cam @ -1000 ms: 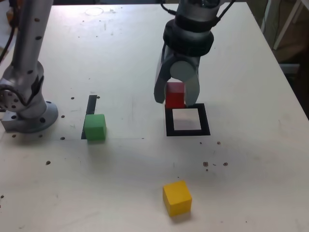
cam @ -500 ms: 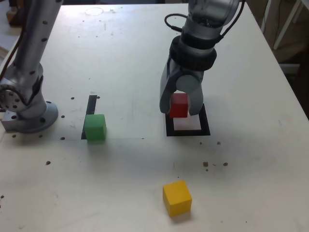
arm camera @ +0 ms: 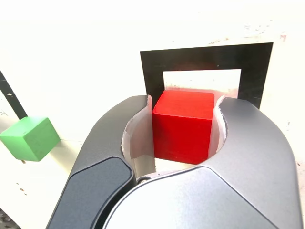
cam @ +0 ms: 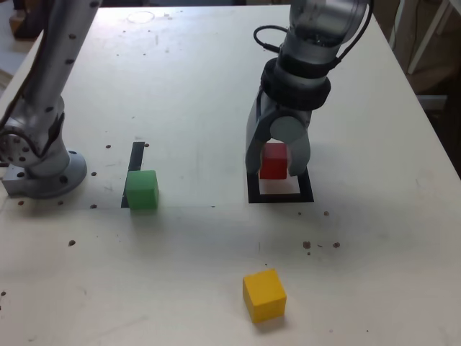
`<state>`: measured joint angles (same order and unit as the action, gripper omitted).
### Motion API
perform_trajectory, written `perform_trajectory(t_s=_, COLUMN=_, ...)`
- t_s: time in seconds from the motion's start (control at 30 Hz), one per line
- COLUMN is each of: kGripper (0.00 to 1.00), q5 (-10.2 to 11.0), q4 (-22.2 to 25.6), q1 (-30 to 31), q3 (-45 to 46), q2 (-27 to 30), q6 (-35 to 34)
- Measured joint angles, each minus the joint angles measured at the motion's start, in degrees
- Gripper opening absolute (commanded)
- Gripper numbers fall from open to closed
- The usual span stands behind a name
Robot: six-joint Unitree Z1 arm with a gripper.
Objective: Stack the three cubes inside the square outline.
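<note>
Three cubes are on view, and one of them is mine: my tool (cam: 275, 167) is clamped on the red cube (cam: 274, 161), its two grey jaws pressed against opposite faces, as the wrist view shows plainly. I hold it over the square outline (cam: 281, 196), above the pale centre toward the far edge of the frame; whether the cube's underside touches the bench (cam: 180, 86) I cannot tell. The green cube (cam: 141, 189) sits on the bench well off to the exterior view's left, over the near end of a narrow black strip (cam: 137, 153). The yellow cube (cam: 263, 294) rests alone on the bench near the front edge of the exterior view, well apart from the outline. At the exterior view's far left stands my arm's grey base (cam: 36, 162).
</note>
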<state>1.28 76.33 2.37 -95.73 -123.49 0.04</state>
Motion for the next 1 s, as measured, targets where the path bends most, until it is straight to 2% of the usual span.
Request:
perform_trajectory(t_s=0.07, kGripper=0.37, q5=0.00, q4=0.00, q1=0.03, q3=-0.14, q2=-0.11, q6=0.02)
perform_trajectory(t_s=0.13, kGripper=0.45, q5=0.00, q4=0.00, q1=0.12, q3=-0.41, q2=-0.23, q6=0.03)
perform_trajectory(t_s=0.3, kGripper=0.88, q5=0.04, q4=0.08, q1=0.29, q3=-0.85, q2=-0.57, q6=0.06)
perform_trajectory(t_s=0.37, kGripper=0.97, q5=0.04, q4=0.17, q1=0.29, q3=-0.85, q2=-0.61, q6=0.10)
perform_trajectory(t_s=0.77, kGripper=0.99, q5=0.22, q4=1.32, q1=0.30, q3=-0.85, q2=-0.85, q6=0.14)
perform_trajectory(t_s=1.0, kGripper=0.99, q5=4.02, q4=2.22, q1=1.06, q3=-1.59, q2=2.61, q6=0.90)
